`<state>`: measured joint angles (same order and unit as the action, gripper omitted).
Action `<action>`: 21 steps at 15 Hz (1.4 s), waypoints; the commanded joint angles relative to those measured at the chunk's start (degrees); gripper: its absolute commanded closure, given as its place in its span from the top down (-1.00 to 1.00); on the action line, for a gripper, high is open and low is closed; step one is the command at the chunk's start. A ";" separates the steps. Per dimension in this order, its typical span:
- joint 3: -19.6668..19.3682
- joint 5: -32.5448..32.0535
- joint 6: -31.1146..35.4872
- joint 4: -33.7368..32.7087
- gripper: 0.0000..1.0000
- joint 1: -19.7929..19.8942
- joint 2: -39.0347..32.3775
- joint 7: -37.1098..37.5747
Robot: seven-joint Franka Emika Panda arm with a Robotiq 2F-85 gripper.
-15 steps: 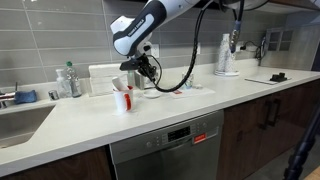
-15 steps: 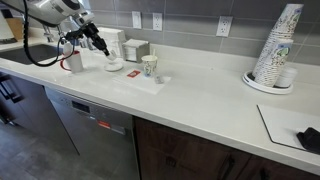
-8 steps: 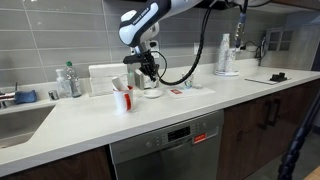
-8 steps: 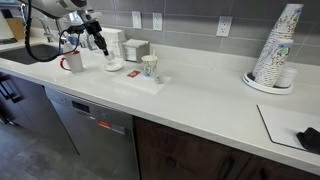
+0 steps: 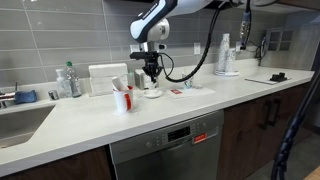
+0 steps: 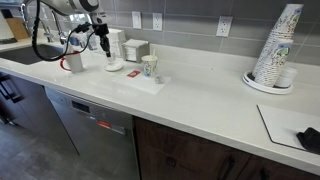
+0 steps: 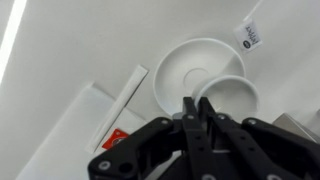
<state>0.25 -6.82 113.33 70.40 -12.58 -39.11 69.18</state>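
Note:
My gripper [image 5: 152, 77] [image 6: 101, 46] hangs fingers down just above a white saucer [image 7: 187, 64], holding a small white cup [image 7: 232, 96] by its edge, at the back of the counter. The wrist view has the gripper [image 7: 197, 106] shut, its two black fingers nearly together, and I see the cup's edge between them. A thin white stick [image 7: 130, 87] lies next to the saucer. The saucer and cup [image 5: 152, 92] [image 6: 113, 66] show in both exterior views. A white mug [image 5: 122, 99] [image 6: 74, 62] with red on it and a white item in it stands close by.
A paper cup [image 6: 150, 67] stands on a flat white tray [image 6: 152, 83]. White boxes [image 5: 105, 78] line the tiled wall, bottles [image 5: 68, 81] sit by the sink [image 5: 20, 120], a tall stack of cups [image 6: 278, 45] rises farther along, and a black object [image 6: 308, 138] lies on a board.
The gripper has stayed over the saucer, and the wrist has turned to point straight down. The gripper stayed shut.

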 commanded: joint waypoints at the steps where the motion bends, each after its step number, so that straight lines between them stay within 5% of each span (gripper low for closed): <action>1: 1.42 6.53 3.91 5.39 -0.86 3.08 2.71 -4.72; 10: 0.92 15.21 6.28 11.84 -0.86 5.93 6.11 -12.01; 21: 0.45 15.45 9.25 13.11 -0.87 5.05 5.12 -10.50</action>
<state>0.74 6.85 120.42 81.48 -7.59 -34.84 58.83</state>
